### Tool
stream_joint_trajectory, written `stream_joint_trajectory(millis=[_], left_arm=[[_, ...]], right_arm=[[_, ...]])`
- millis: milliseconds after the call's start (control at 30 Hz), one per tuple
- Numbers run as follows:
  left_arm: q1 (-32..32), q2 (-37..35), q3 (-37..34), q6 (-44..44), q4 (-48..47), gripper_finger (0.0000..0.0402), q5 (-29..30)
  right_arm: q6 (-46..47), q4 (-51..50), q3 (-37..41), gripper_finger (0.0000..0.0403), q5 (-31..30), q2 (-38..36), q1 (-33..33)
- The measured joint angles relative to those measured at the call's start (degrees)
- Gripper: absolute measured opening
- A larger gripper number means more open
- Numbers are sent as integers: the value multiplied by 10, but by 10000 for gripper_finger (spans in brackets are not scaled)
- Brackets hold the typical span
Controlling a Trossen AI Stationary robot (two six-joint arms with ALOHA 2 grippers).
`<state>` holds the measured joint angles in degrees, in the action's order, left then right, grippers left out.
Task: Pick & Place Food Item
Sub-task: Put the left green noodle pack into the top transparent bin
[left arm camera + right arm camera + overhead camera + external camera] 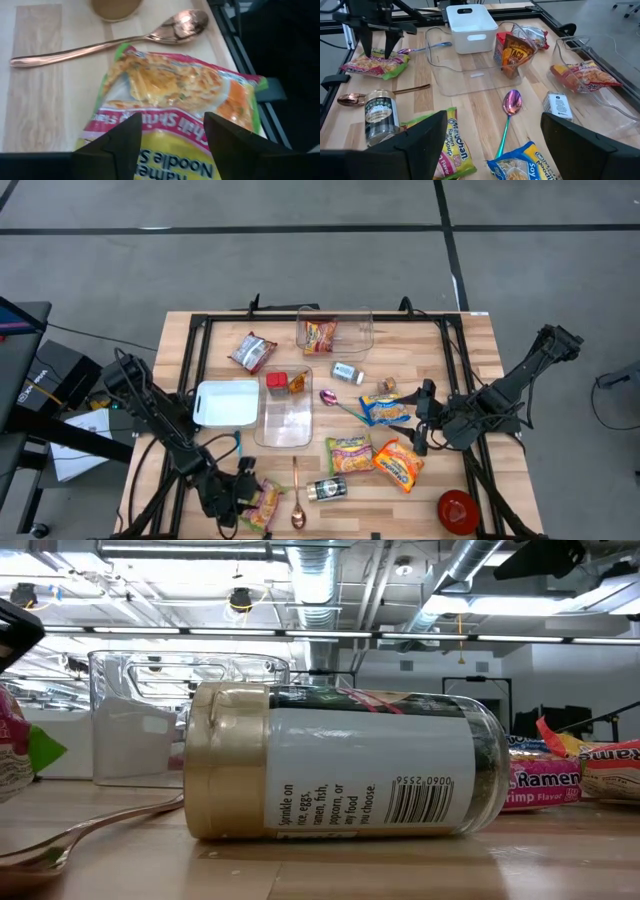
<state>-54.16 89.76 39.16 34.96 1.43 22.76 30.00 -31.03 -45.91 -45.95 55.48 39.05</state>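
Note:
A ramen noodle packet with a green edge lies flat on the wooden table near its front left; it also shows in the high view and the right wrist view. My left gripper is open and points down over the packet's near part, one finger toward each side of it. My right gripper is open and empty, hovering at the table's right beside several other noodle packets. My left gripper stands with its open fingertips right at the packet's top face, coming from above. I cannot tell whether they touch it. The packet lies flat on the table.
A copper spoon and a lying spice jar are just right of the packet. A white bin and clear containers stand mid-table. A purple spoon, more packets and a red bowl lie on the right.

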Motion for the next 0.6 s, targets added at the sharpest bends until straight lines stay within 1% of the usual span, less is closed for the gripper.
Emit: stream_joint_trajectory(millis=[133,433,600], left_arm=[[-6,0,0,-1,0,214,14],[-6,13,0,-2,5,175,18],[-6,36,1,-4,25,171,24]], right_arm=[[0,0,0,315,0,0,0],[0,3,0,315,1,0,0],[0,2,0,315,8,0,0]])
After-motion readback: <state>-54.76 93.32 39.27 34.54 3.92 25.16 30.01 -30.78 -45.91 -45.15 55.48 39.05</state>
